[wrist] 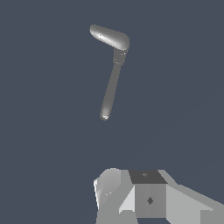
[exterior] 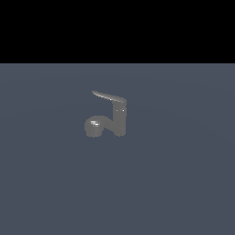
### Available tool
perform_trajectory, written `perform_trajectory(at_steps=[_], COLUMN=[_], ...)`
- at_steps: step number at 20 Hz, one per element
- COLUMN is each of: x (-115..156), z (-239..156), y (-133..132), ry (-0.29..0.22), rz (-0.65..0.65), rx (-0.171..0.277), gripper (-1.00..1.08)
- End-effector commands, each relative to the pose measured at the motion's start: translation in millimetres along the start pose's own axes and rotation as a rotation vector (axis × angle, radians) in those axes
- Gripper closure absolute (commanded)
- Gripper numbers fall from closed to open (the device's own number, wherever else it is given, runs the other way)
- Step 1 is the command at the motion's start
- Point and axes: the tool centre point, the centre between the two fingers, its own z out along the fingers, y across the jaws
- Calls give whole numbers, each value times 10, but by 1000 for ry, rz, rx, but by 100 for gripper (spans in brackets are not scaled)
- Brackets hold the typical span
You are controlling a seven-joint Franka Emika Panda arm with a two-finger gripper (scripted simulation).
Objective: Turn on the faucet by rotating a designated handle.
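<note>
Faucet [exterior: 118, 120] first: a small dark grey metallic fixture standing alone near the middle of a plain grey floor, its upright post on the exterior view's right and its rounded bulb head low on the exterior view's left. Atop the post lies the handle [exterior: 109, 97], a thin, flat, slightly curved blade. Its long axis runs roughly level, and it tapers to a point toward the exterior view's left, overhanging the bulb. By its look it is rigid, smooth metal, likely slippery, and should swing stiffly about the post rather than bend. The best purchase is probably out near the pointed tip, where a sideways push gets the most leverage; a pinch across the thin blade would also serve.

End effector [wrist: 131, 199] shows only in the wrist view, well apart from the faucet [wrist: 109, 74]. Whether it is wide or narrow cannot be told, since only its blocky body is visible.
</note>
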Motion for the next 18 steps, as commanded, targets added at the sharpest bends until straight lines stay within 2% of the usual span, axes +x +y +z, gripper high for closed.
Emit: perform_trajectory(at_steps=[1, 9, 18], x=[0, 73, 130], z=[0, -34, -25], y=[0, 172, 168], ry=[0, 7, 7], rz=[0, 30, 51], rx=[0, 14, 22], gripper=[108, 108, 108])
